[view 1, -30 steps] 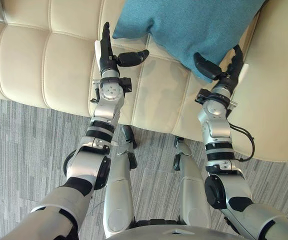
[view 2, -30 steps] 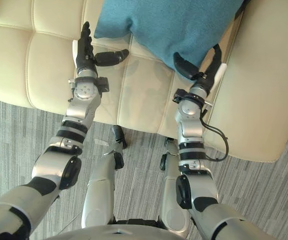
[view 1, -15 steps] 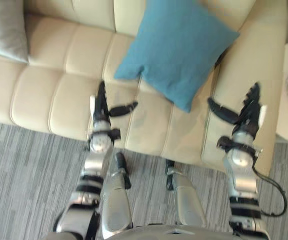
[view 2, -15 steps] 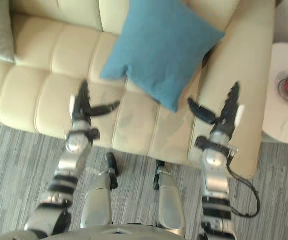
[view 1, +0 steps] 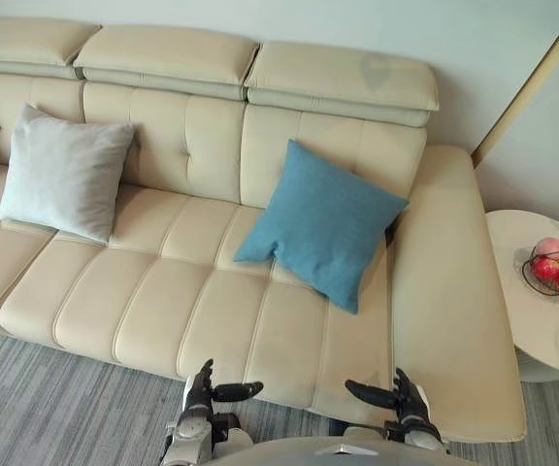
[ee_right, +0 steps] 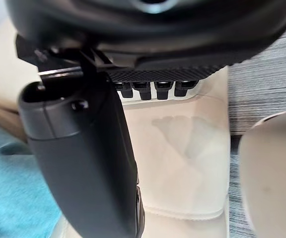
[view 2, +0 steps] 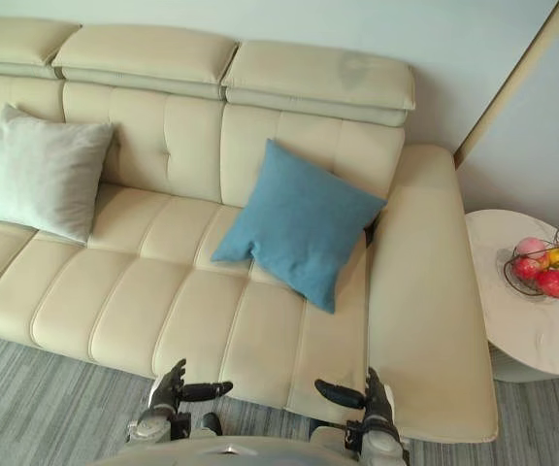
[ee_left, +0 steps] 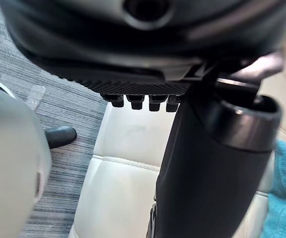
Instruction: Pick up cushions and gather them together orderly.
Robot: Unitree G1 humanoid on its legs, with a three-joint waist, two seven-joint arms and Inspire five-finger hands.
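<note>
A: Where are the cushions?
B: Well apart on the cream leather sofa (view 1: 153, 311). The pale grey square fabric cushion (view 1: 64, 173) is far left and the teal square fabric cushion (view 1: 323, 223) is right of centre.
A: Hands?
B: The left hand (view 1: 200, 390) and right hand (view 1: 408, 398) are at the sofa's near edge, fingers straight, holding nothing. Likely a move back from the sofa. The next move calls for reaching one cushion and carrying it beside the other.

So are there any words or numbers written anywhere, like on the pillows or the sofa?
None: no words, numbers, labels or signs can be read anywhere.
The blue cushion, the grey cushion and the sofa are plain.
The round table and the fruit basket on it bear no text either.
</note>
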